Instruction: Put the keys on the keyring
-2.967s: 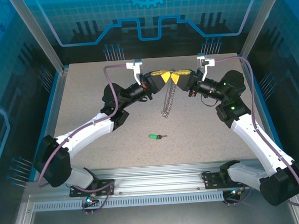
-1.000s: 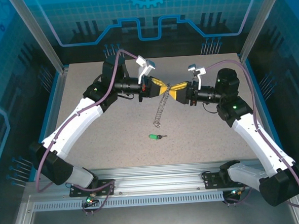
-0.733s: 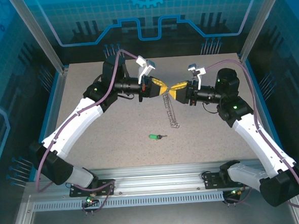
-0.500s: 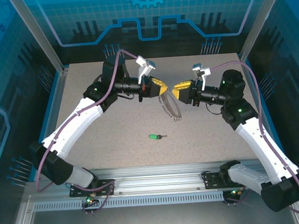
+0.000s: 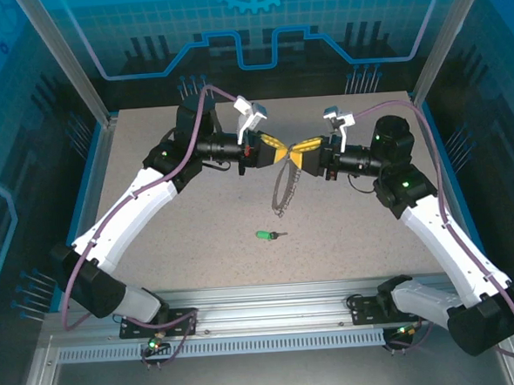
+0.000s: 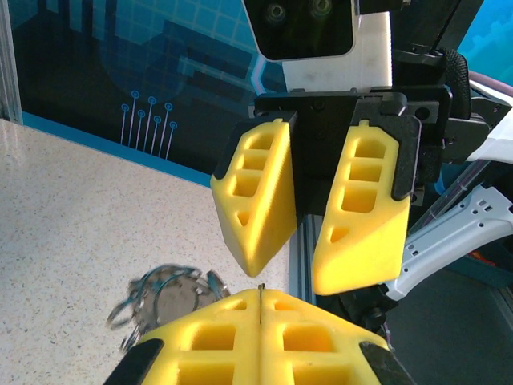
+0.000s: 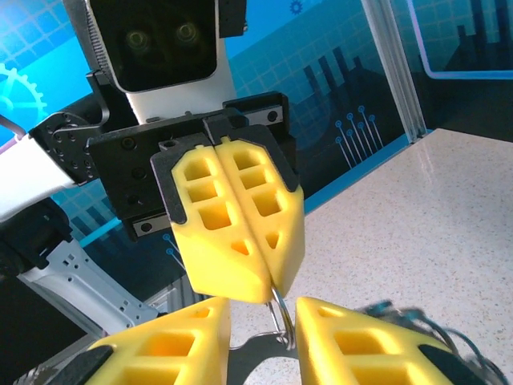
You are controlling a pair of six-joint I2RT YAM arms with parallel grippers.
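Yellow fingers of the left gripper (image 7: 268, 290) clamp the keyring (image 7: 280, 315), mostly hidden; right gripper (image 6: 300, 277) gapes opposite; chain (image 6: 164, 290) blurred; key (image 5: 265, 236) lies nearer.

The top camera sits high up behind the left arm (image 5: 140, 204) and the right arm (image 5: 434, 225). It looks down from far off and sees the whole surface (image 5: 199, 248), with the arm bases at the bottom of the frame. The left wrist camera looks along the left jaws, low in its frame, right up close to the right jaws facing it. The right wrist camera looks back the other way. All three views share the spot where the jaws meet.
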